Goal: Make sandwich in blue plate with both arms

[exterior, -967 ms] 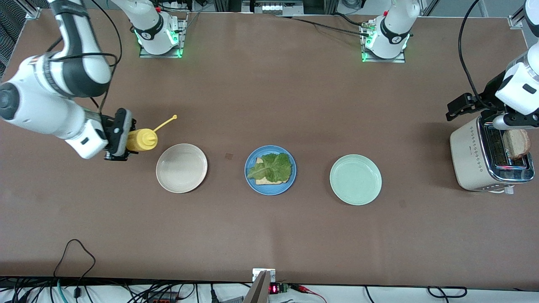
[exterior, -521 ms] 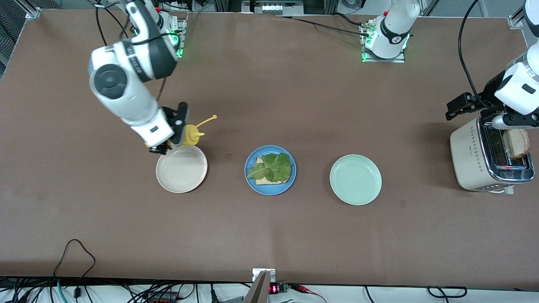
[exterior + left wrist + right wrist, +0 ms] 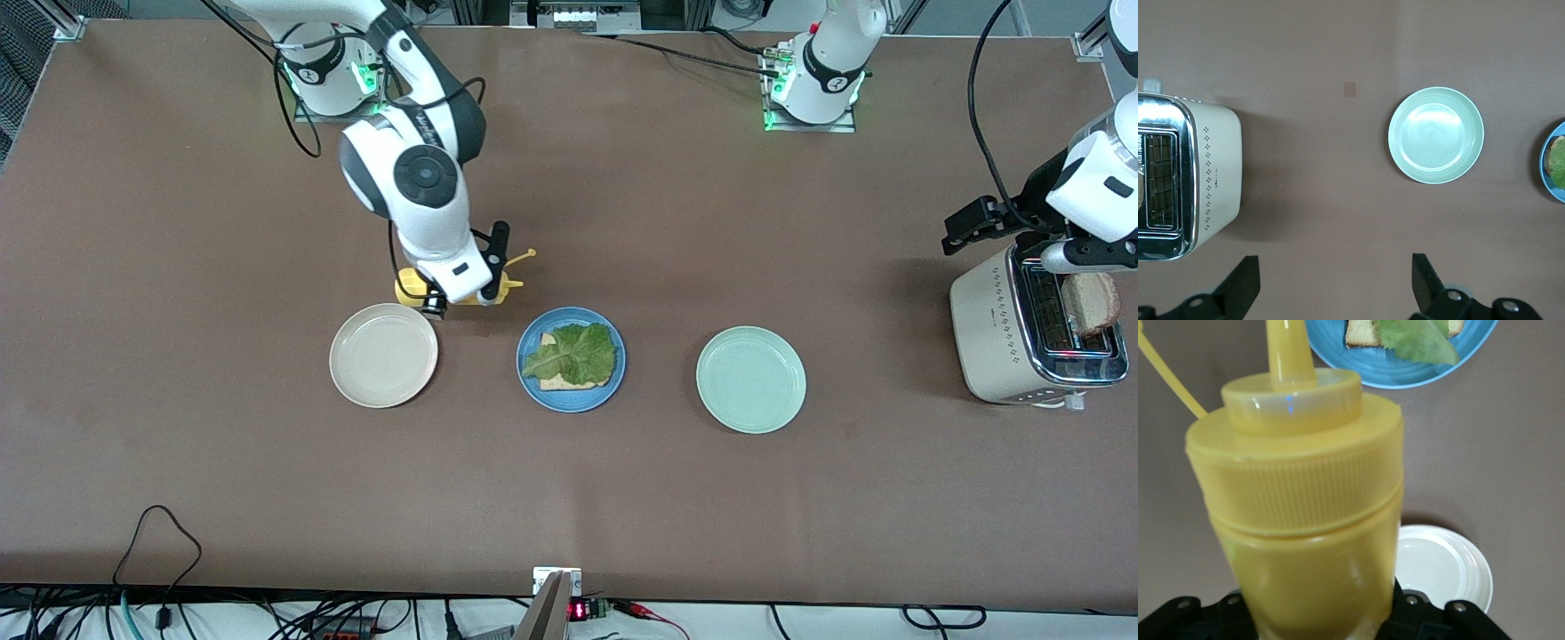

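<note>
I count three plates; my right gripper (image 3: 462, 298) grips the mustard bottle (image 3: 1301, 520), left gripper (image 3: 1335, 293) jaws wide; its wrist and the front view show them.

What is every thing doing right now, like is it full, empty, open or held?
Blue plate: holds bread and lettuce.
Lettuce: lies on the bread, no top slice.
Cream plate: empty.
Mint plate: empty.
Mustard bottle: held, cap flipped open.
Toaster: bread slice sticking up.
Right pincer: shut on the bottle.
Left pincer: open, above the toaster.
</note>
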### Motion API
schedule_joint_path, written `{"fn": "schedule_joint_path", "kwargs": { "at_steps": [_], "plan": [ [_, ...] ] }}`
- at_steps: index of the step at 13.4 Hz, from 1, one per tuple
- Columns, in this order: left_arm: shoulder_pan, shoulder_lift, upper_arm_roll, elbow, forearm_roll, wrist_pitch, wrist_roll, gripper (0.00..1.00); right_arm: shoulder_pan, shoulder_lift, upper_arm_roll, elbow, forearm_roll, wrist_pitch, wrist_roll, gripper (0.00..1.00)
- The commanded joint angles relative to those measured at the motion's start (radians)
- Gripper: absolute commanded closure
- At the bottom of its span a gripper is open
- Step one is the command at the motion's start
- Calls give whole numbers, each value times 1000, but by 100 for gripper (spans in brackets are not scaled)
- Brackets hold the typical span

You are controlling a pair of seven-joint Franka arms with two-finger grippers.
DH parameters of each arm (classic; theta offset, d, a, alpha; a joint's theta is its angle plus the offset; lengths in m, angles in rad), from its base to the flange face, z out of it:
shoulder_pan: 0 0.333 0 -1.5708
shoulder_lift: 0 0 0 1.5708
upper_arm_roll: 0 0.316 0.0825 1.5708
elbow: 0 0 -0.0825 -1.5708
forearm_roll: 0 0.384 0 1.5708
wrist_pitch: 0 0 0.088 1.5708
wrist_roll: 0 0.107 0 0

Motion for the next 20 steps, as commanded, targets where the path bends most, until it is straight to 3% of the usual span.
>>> {"fn": "schedule_joint_path", "kwargs": {
  "at_steps": [1,8,9,12,15,17,20],
  "plan": [
    [5,-15,-2,-8,-3,6,-4,0,25,39,-21,45,-31,-19,45,100],
    [4,-11,-2,4,-3,4,-6,0,-1,39,-27,45,-23,-27,35,100],
    [4,-11,-2,4,-3,3,-7,0,-62,6,-13,31,-23,-29,19,100],
    [2,-3,-5,3,8,6,-25,0,-229,-101,103,-16,17,-94,-85,100],
    [2,26,-3,13,16,-25,-13,0,-453,-215,195,-94,147,-111,-288,100],
    [-1,69,-3,23,11,-25,-4,0,-576,-284,208,-140,257,-114,-475,100],
    [8,99,-2,45,17,-27,-2,0,-764,-300,209,-168,456,-151,-809,100]
  ]
}}
